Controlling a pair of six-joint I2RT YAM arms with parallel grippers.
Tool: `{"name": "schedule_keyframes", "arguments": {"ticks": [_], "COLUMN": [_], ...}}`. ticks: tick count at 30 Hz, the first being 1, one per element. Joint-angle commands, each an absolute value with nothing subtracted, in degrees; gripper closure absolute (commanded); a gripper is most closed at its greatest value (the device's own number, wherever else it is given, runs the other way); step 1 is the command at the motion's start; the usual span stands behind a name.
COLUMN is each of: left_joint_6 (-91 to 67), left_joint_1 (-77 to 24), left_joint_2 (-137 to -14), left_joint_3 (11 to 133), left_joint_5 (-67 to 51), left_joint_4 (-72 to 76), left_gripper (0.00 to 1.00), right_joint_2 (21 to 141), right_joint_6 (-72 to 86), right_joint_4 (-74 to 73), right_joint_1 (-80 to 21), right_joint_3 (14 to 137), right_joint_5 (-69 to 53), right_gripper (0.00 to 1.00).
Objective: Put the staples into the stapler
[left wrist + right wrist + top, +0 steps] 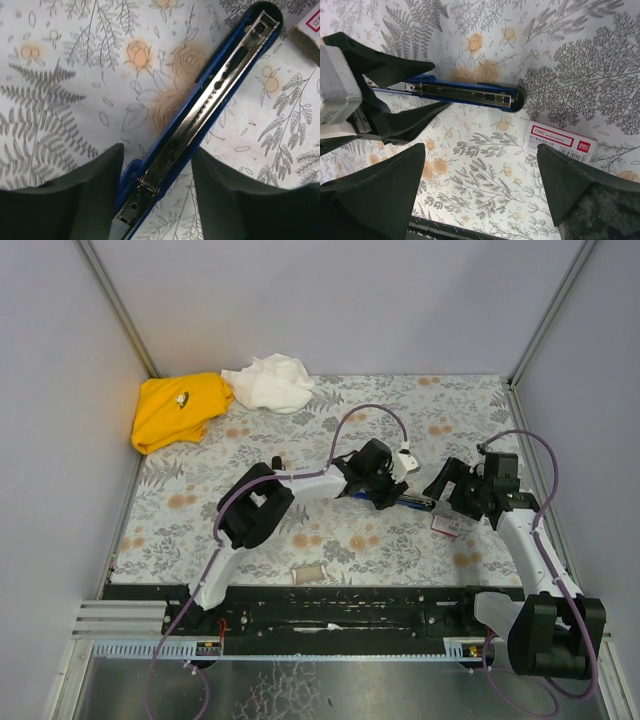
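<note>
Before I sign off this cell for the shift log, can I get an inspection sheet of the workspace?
Surface: floral-print table cover, flat.
Job's things: blue stapler lying open, metal magazine exposed; staple box flat beside its tip, apart.
Clutter: yellow cloth and white cloth bunched at the far-left edge.
End effectors: left end effector straddles the stapler's hinge end, contact unclear; right end effector wide open, empty, above the cover near the staple box.
Cables: purple cable looped over each arm.
Surroundings: plain grey walls, metal corner posts.
</note>
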State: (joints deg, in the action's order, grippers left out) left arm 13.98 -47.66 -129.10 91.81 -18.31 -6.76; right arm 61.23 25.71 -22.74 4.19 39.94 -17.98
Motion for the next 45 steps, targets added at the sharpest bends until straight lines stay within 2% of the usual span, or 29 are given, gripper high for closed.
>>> {"name": "schedule_keyframes", "arguments": {"ticks": [1, 12, 21, 32, 35, 37, 39, 43, 45], "left_joint_6": [13.3, 5.5, -4.2, -8.6, -9.1, -9.5, -10.0, -10.9, -11.1], "left_joint_1": [-49.3, -52.8, -52.7, -53.8, -54.6, -55.0, -55.4, -55.6, -55.7], "left_joint_2": [-125.2, -114.3, -103.9, -101.6, -101.6, -101.6, -101.5, -101.5, -101.2], "left_joint_3": [86.2, 70.2, 57.8, 55.3, 55.4, 55.4, 55.4, 55.8, 55.7], "left_joint_5": [-11.7, -5.4, -6.9, -9.6, -9.8, -9.8, -10.1, -11.2, -10.7], "left_joint_4": [-6.1, 4.8, 20.8, 24.9, 25.2, 25.5, 25.9, 24.8, 23.3], "left_gripper": [0.52, 1.00, 1.00, 1.00, 1.00, 1.00, 1.00, 0.99, 0.78], "right_joint_2": [60.9, 64.9, 69.9, 77.3, 78.9, 79.9, 80.9, 81.8, 81.3], "right_joint_6": [26.7, 32.3, 37.8, 40.5, 40.7, 41.0, 41.6, 41.9, 40.5], "right_joint_4": [-20.8, -12.0, -1.0, 9.1, 10.6, 11.8, 13.9, 15.9, 14.5], "right_joint_1": [4.4, 4.4, 4.4, 4.2, 3.8, 3.5, 3.2, 3.2, 3.2], "right_joint_3": [38.6, 34.7, 32.4, 31.3, 31.6, 31.7, 31.6, 31.7, 32.4], "right_joint_5": [-21.3, -27.9, -35.4, -45.2, -46.8, -47.3, -47.8, -48.5, -47.9], "right_gripper": [0.00, 0.00, 0.00, 0.03, 0.06, 0.10, 0.18, 0.54, 0.69]}}
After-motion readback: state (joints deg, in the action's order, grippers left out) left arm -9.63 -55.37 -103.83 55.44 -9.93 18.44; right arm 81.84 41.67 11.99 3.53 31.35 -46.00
